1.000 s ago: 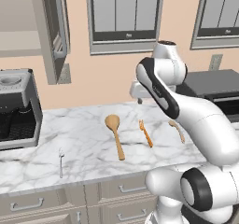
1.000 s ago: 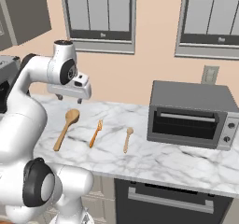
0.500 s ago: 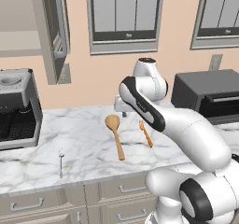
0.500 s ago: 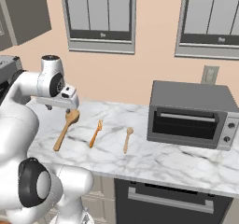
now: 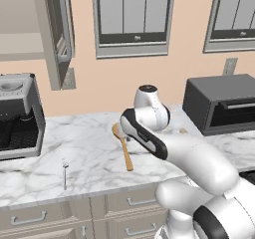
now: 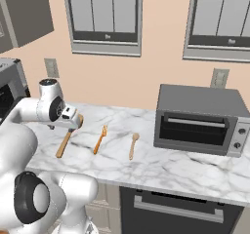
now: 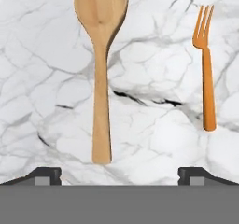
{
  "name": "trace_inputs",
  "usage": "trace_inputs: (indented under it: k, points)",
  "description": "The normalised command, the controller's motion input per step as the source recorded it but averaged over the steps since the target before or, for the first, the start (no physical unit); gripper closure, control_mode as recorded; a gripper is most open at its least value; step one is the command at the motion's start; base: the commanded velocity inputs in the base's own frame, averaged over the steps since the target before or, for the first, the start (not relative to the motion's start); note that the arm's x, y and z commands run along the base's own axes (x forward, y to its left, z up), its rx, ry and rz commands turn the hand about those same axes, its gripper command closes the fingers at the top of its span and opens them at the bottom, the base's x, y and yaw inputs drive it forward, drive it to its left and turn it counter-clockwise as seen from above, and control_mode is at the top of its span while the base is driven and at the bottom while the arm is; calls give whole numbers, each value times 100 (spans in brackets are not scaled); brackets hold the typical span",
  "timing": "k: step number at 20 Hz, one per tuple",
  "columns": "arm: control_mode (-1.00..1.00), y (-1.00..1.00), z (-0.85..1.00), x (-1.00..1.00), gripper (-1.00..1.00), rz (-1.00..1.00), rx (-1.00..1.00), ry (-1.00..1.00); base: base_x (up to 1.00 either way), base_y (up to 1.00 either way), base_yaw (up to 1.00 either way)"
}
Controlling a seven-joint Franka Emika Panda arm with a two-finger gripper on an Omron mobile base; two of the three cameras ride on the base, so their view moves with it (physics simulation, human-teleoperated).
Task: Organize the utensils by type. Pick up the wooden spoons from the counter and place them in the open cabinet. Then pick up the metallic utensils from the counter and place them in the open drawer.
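Left base view: the large wooden spoon [image 5: 123, 148] lies on the marble counter [image 5: 84, 158], partly behind the arm.

Right base view: the gripper [image 6: 73, 122] hovers over its handle.

Hand view: jaws spread wide, empty, above the spoon; orange fork [image 7: 206, 66] alongside. Next, I judge: descend and pinch the handle.
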Motion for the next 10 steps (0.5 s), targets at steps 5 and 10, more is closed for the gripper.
trace_inputs:
  k: [5,10]
  points:
    - [-100,9,-52,-2,-100,0,0,-1,0,0,0]
    - [-100,31,-30,0,-100,0,0,0,0,0,0]
